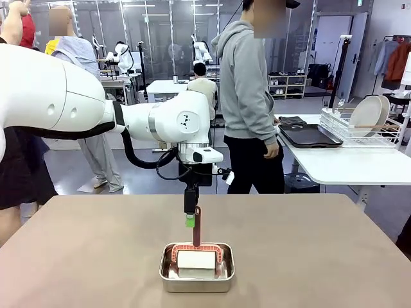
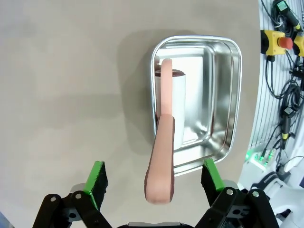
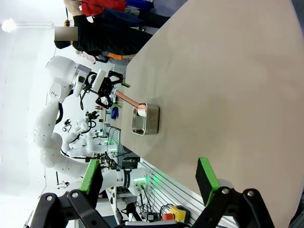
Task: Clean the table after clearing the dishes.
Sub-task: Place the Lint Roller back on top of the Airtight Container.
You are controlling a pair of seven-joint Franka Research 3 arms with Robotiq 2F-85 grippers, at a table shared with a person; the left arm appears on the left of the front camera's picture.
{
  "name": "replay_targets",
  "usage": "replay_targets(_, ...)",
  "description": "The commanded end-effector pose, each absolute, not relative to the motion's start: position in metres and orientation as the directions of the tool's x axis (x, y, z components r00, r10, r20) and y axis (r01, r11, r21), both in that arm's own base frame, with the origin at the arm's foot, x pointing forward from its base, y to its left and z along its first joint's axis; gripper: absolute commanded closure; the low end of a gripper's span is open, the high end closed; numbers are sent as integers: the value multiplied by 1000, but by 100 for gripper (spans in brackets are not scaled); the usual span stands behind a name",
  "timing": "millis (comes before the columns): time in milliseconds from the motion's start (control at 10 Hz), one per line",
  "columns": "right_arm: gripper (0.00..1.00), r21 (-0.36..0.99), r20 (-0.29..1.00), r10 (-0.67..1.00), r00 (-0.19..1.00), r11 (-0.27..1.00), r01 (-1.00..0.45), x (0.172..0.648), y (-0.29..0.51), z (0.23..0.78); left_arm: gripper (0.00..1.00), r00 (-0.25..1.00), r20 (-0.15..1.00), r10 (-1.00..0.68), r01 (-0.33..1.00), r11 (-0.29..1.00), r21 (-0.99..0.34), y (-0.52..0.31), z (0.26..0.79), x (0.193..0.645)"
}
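The large brown-taupe matte table (image 1: 90, 256) carries a small rectangular steel pan (image 1: 196, 280) near its front edge, about mid-width. Inside the pan sits a white cylindrical roller head (image 1: 196, 260) under a reddish arched frame, and a salmon-pink handle (image 1: 196, 226) rises from it, standing roughly upright.

The left gripper (image 1: 190, 215), black with green pads, hangs from the white left arm (image 1: 77, 102) directly above the pan. In the front view it is right at the top of the handle. In the left wrist view its fingers (image 2: 97, 176) are spread wide, one green pad on each side of the handle's rounded end (image 2: 159, 185), with clear gaps on both sides (so nothing is pinched). In that view the pan (image 2: 223, 95) lies just ahead of the fingertips, the handle running from between them down to the white head (image 2: 183, 104).

The right gripper (image 3: 149, 183) is also spread wide, its green pads well apart and holding nothing; it hangs off the table's side, well away from the pan (image 3: 148, 124), looking across the bare top (image 3: 228, 71).

Two round white plates (image 1: 370, 115) stand on edge in a white wire rack (image 1: 350, 131) on a separate white table (image 1: 347, 163) at the right, beside a dark tray (image 1: 308, 136). A person in a grey hoodie (image 1: 247, 83) stands near that table.
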State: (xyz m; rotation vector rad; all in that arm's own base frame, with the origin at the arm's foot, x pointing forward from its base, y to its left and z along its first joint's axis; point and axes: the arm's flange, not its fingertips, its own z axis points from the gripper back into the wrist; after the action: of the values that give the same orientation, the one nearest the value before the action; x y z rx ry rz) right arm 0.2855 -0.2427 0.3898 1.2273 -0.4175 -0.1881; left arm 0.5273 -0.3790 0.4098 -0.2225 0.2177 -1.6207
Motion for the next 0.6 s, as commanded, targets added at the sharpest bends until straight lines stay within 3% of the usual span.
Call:
replay_targets(0, 0, 938, 221, -374, 901, 335, -91, 286, -241, 390, 0, -61, 10, -998, 960, -62, -272, -379, 411, 527)
replay_targets(500, 0, 938, 221, -374, 901, 335, -91, 286, -241, 390, 0, -61, 10, -998, 960, -62, -272, -379, 411, 527)
